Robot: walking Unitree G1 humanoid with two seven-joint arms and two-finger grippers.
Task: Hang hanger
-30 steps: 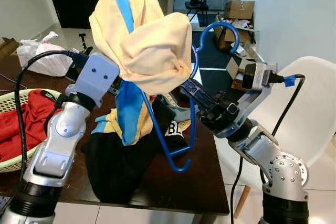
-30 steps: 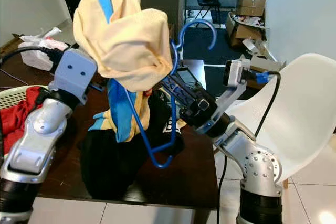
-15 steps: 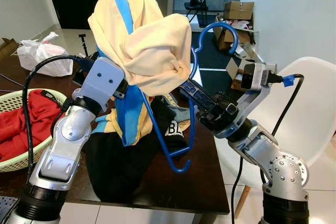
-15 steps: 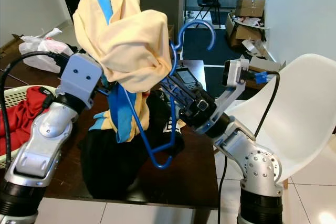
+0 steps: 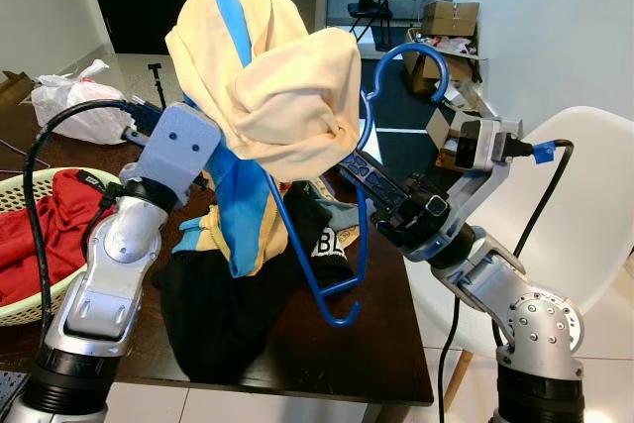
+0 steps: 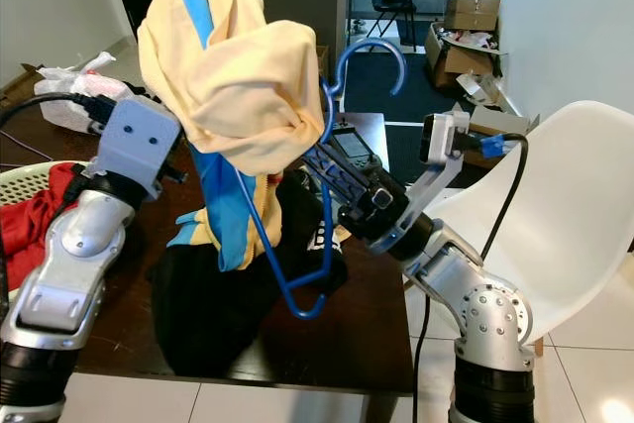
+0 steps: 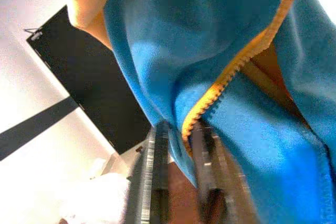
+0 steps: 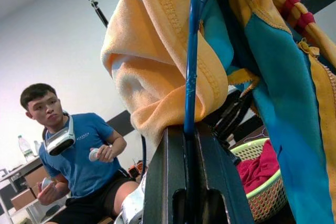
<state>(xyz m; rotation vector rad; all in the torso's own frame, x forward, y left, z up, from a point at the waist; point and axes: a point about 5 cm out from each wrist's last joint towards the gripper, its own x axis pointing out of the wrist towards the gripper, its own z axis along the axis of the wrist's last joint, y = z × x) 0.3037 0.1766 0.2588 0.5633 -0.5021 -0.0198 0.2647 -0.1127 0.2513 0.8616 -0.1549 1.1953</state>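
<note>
1. Shifted slightly outward since a second ago: left arm; blue hanger (image 5: 342,235) unmoved, aloft over dark worktop (image 5: 327,344).
2. Light, stiff, slick wire; best held at shaft, where right claw (image 8: 190,129) clamps it.
3. Long axis near-vertical, hook (image 5: 416,54) uppermost.
4. Soft yellow-blue garment (image 5: 267,96) bunched on top, pinched by left claw (image 7: 181,137).

The right gripper (image 6: 322,167) is clamped on a blue wire hanger (image 6: 327,185) held up over the dark wooden table (image 6: 371,329); a bunched-up yellow and blue cloth garment (image 6: 233,86) hangs off it; the left gripper's silver arm (image 6: 84,230) reaches in behind the garment, near the table's left edge; black clothes (image 6: 213,294) piled underneath.
</note>
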